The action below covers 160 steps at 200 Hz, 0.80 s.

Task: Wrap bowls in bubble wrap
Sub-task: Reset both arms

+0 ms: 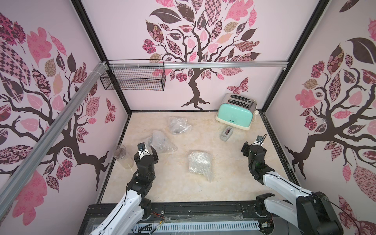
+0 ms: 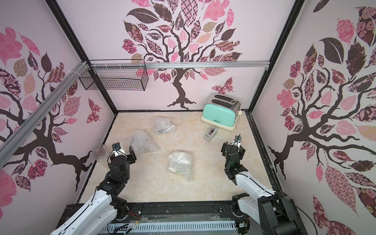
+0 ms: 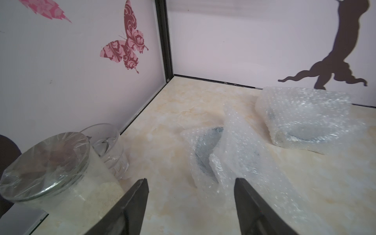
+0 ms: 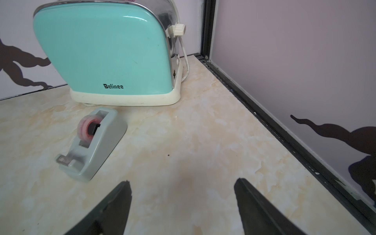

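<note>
The left gripper (image 3: 191,181) has two black, pointy jaws. They are wide apart and hold nothing. Just past them lies the left bundle (image 3: 234,154) of bubble wrap. It is clear, bumpy, shiny and crumpled. Its loose flap runs by one jaw, and I cannot tell if they touch. A round grey-blue bowl (image 3: 207,142) shows dimly through it.

The right gripper (image 4: 183,181) is wide open too and holds nothing. Under it is only the smooth, cream, marble-looking table (image 4: 193,132).

There are three bundles. The far bundle (image 1: 179,125) lies toward the back wall. The middle bundle (image 1: 200,164) lies nearer, between the two arms. Inside the far bundle a second bowl (image 3: 301,132) is just a dim grey curve. I cannot make out a bowl in the middle bundle. The wrap blurs any painted patterns.

By the left wall, beside the left gripper, stands a tall glass (image 3: 44,158) with a flat round top. A short glass (image 3: 107,142) sits just behind it. Only the tall one shows plainly in both top views.

In the far right corner is one toaster (image 4: 101,50). It is mint green, smooth and rounded, with a cream base. Its top is cut off in the right wrist view. Just in front of it sits one grey tape holder (image 4: 95,142) with a pink roll. One black wire basket (image 1: 134,79) hangs on the back wall, to the left.
</note>
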Each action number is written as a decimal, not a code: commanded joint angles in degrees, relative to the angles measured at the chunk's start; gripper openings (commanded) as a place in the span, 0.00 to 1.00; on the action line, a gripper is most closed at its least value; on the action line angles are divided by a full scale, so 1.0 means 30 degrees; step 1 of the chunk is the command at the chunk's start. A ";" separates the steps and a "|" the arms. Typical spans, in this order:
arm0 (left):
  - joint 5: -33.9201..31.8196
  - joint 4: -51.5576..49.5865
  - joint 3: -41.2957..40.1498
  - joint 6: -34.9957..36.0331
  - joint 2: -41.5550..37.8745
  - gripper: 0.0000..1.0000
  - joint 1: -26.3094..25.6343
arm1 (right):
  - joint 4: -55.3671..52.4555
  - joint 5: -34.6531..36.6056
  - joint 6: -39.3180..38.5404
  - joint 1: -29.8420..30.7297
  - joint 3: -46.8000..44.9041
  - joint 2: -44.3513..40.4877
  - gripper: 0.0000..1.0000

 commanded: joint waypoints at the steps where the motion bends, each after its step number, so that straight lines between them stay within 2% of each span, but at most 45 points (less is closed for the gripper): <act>1: 0.2698 0.3963 -0.0954 -0.0013 0.1867 0.73 0.2203 | 0.7389 -0.0214 -0.1177 -0.0334 -0.2010 0.2417 0.88; 15: 0.3501 0.6901 -0.1728 0.0216 0.3737 0.74 0.3039 | 0.6377 -0.0731 -0.1181 -0.0489 -0.1254 0.2675 0.90; 25: 0.3227 0.8663 -0.1649 0.0833 0.5663 0.75 0.3188 | 0.8661 -0.1263 -0.1252 -0.0835 -0.1698 0.3433 0.90; 33: 0.3380 0.8939 -0.1172 0.1227 0.6716 0.76 0.3200 | 0.9729 -0.1409 -0.1948 -0.0855 -0.1562 0.4169 0.90; 48: 0.4432 0.9607 -0.0628 0.0868 0.7919 0.77 0.4019 | 0.9481 -0.2018 -0.2756 -0.0913 -0.0799 0.5185 0.90; 67: 0.6204 1.1473 -0.0852 0.0079 0.8946 0.77 0.5445 | 1.6859 -0.3402 -0.3061 -0.1497 -0.2502 0.9056 0.86; 74: 0.6693 1.1888 -0.0868 -0.0048 0.9231 0.77 0.5725 | 1.8872 -0.3134 -0.3551 -0.1395 -0.2545 1.0106 0.87; 78: 0.6864 1.2120 -0.0858 -0.0034 0.9416 0.77 0.5765 | 1.8470 -0.3073 -0.3475 -0.1342 -0.2528 0.9846 0.87; 95: 0.7355 1.3100 -0.0697 0.0282 1.0238 0.77 0.5768 | 1.2389 -0.3698 -0.2722 -0.1604 -0.0970 0.8084 0.88; 111: 0.7416 1.3875 -0.0556 0.0735 1.1014 0.77 0.5783 | 1.2709 -0.3863 -0.2946 -0.1668 -0.0293 0.9075 0.91; 125: 0.7561 1.6397 -0.0647 0.0795 1.3236 0.77 0.5803 | 1.1834 -0.3989 -0.2843 -0.1734 -0.0113 0.8773 0.91; 145: 0.8615 1.7645 0.0083 0.1395 1.5641 0.76 0.5753 | 1.1744 -0.3944 -0.2850 -0.1724 -0.0089 0.8750 0.93; 160: 0.8671 1.6131 0.0327 0.1416 1.5127 0.77 0.5735 | 1.1682 -0.3929 -0.2840 -0.1717 -0.0070 0.8729 0.95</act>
